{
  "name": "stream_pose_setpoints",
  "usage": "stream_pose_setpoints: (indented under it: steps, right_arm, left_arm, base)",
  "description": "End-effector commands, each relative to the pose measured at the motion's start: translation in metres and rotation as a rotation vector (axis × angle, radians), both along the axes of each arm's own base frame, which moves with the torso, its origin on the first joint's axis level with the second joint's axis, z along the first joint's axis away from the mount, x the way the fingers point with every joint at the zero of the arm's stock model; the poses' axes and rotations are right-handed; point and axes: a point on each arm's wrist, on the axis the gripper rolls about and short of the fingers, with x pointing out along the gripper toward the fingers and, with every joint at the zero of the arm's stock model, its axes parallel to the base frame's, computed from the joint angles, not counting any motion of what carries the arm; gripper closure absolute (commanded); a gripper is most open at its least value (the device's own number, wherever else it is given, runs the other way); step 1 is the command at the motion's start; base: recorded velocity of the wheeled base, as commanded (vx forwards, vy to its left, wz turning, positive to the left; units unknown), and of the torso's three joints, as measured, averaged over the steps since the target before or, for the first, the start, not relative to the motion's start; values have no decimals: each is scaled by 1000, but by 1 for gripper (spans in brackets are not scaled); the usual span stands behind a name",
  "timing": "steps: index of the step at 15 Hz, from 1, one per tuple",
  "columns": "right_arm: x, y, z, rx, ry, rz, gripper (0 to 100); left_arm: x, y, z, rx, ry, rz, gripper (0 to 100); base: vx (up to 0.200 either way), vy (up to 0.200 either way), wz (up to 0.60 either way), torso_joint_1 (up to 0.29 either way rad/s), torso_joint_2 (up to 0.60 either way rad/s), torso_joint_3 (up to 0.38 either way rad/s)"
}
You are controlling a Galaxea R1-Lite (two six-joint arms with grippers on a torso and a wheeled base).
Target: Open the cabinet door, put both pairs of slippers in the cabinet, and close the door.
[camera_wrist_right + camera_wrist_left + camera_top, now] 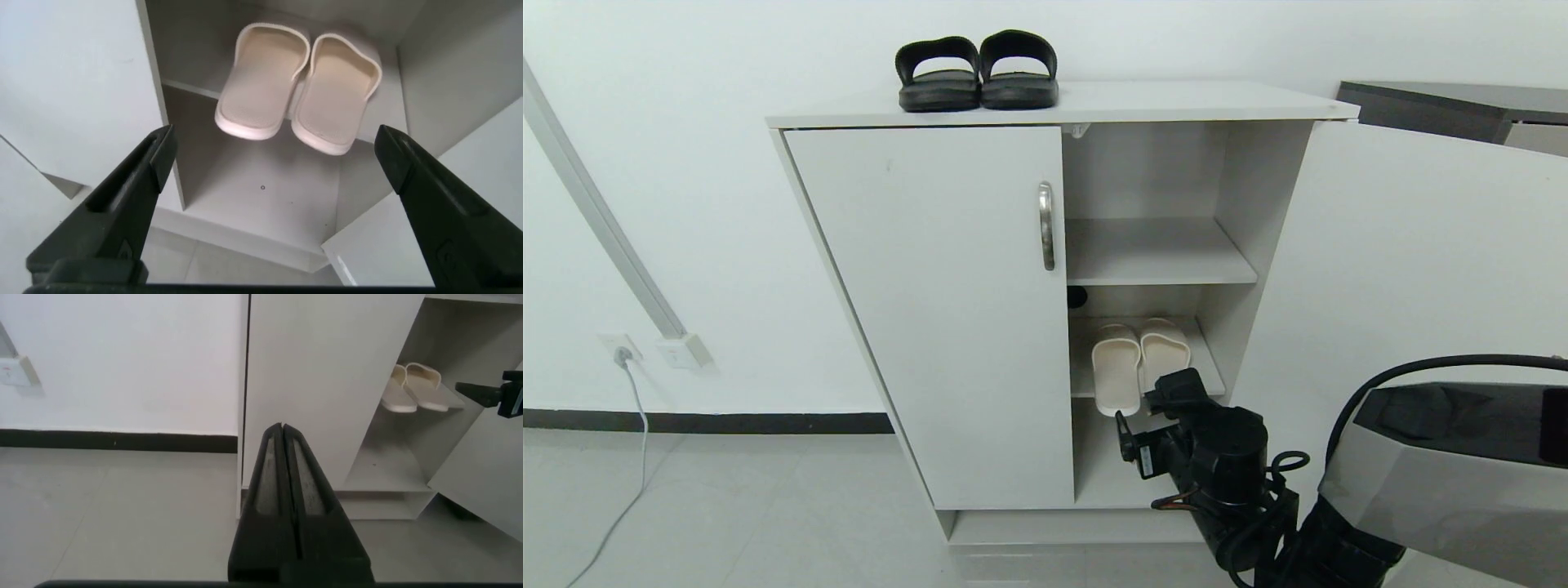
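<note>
A pair of black slippers (978, 73) stands on top of the white cabinet (1176, 100). The cabinet's right door (1405, 269) is swung open; its left door (931, 310), with a metal handle (1046, 226), is closed. Inside, a pair of cream slippers (1139, 359) (298, 86) (417, 385) lies side by side on the middle shelf, heels at the shelf's front edge. My right gripper (1168, 392) (275, 139) hangs open just in front of those heels, touching nothing. Low before the closed left door, my left gripper (282, 431) is shut and holds nothing.
The upper shelf (1160, 253) and the bottom compartment (261, 188) are bare. A wall socket with a plugged cable (625, 353) sits left of the cabinet, over open tiled floor (727, 506). A grey piece of furniture (1445, 106) stands behind the open door.
</note>
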Motion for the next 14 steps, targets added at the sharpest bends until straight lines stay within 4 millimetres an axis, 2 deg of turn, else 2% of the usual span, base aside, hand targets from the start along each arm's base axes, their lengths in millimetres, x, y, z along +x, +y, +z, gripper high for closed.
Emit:
stream_pose_setpoints:
  steps: [1,5,14]
  right_arm:
    - [0,0,-1,-2,1,1,0]
    - [0,0,-1,-4,4,1,0]
    - [-1,-1,-3,-8,8,1,0]
  left_arm:
    - [0,0,0,-1,1,2,100]
    - [0,0,0,-3,-1,-2,100]
    - [0,0,0,-3,-1,-1,100]
  base:
    - [0,0,0,0,0,0]
    - [0,0,0,0,0,0]
    - [0,200,0,2,2,6]
